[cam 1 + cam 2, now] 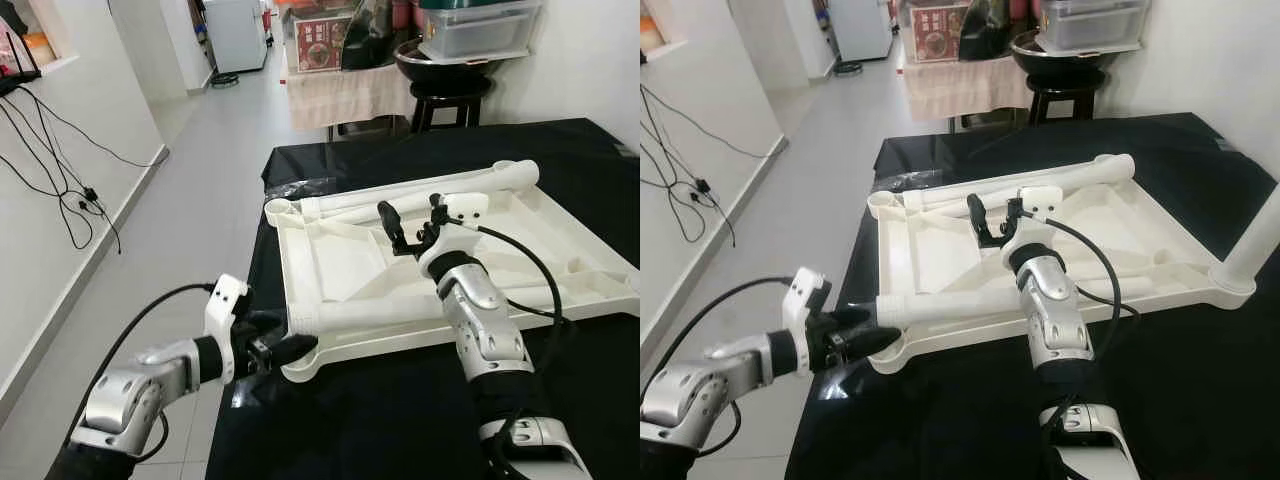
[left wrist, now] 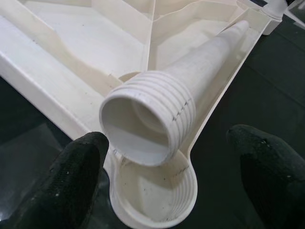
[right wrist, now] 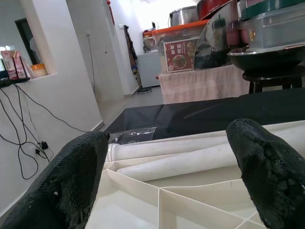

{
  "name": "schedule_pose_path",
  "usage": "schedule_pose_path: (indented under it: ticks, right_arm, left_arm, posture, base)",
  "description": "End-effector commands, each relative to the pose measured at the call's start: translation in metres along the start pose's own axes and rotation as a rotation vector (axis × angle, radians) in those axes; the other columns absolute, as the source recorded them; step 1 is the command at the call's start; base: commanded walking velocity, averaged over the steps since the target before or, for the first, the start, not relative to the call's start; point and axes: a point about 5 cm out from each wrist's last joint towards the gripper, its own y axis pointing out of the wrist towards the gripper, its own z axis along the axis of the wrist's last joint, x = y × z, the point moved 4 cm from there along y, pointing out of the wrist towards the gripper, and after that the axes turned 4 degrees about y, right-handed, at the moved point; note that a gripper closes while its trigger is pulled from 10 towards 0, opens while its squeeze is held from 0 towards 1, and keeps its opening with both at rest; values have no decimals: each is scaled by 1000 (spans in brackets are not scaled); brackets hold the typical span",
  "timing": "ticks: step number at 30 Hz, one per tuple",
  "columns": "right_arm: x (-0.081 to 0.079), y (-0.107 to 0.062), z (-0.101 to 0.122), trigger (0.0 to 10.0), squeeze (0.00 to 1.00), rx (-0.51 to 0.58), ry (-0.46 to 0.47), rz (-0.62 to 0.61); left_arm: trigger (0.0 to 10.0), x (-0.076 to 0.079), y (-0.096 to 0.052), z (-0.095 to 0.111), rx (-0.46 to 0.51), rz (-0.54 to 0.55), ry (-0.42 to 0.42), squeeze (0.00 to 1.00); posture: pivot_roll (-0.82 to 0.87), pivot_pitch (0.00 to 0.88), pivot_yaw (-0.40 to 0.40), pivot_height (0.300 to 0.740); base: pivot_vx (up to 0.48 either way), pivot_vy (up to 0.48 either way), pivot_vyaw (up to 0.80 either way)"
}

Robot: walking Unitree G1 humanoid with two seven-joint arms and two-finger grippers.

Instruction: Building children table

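Lying upside down on the black surface [image 1: 400, 420], the white tabletop [image 1: 520, 250] is showing its ribbed underside. We are holding our left end effector [image 1: 283, 350] open at the near corner socket [image 2: 157, 195], fingers [image 2: 71, 181] flanking the threaded end of a white leg [image 2: 190, 95] resting there. Our right end effector [image 1: 410, 232] is hovering open above the tabletop's middle, gripping nothing. Two more legs [image 3: 190, 152] are lying along the far edge.

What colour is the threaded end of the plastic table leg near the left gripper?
Off-white threaded end of the plastic table leg, like the tabletop; the left wrist view shows it best.
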Motion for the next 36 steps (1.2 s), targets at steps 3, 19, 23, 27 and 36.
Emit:
schedule_pose_path:
  ticks: [3, 19, 23, 27, 36]
  right_arm:
    - [-10, 4, 12, 10000, 0, 30, 13, 30]
    - [-14, 3, 16, 10000, 0, 37, 18, 36]
    - [-16, 2, 16, 10000, 0, 37, 22, 39]
    - [-20, 1, 14, 10000, 0, 32, 27, 47]
    - [-23, 0, 12, 10000, 0, 26, 30, 54]
  left_arm:
    - [10000, -1, 11, -3, -50, -74, -9, 0]
    - [10000, 6, 33, -5, -115, -200, 9, 0]
    - [10000, 3, 38, 0, -105, -207, 29, 0]
    - [10000, 6, 44, 8, -82, -240, 36, 0]
    - [10000, 12, 50, 18, -48, -287, 50, 0]
  posture:
    - [-135, 0, 86, 740]
    - [-152, 0, 98, 740]
    - [-153, 0, 100, 740]
    - [-154, 0, 100, 740]
    - [-158, 0, 103, 740]
  base:
    - [0, 0, 0]
    - [0, 0, 0]
    - [0, 0, 0]
    - [0, 0, 0]
    - [0, 0, 0]
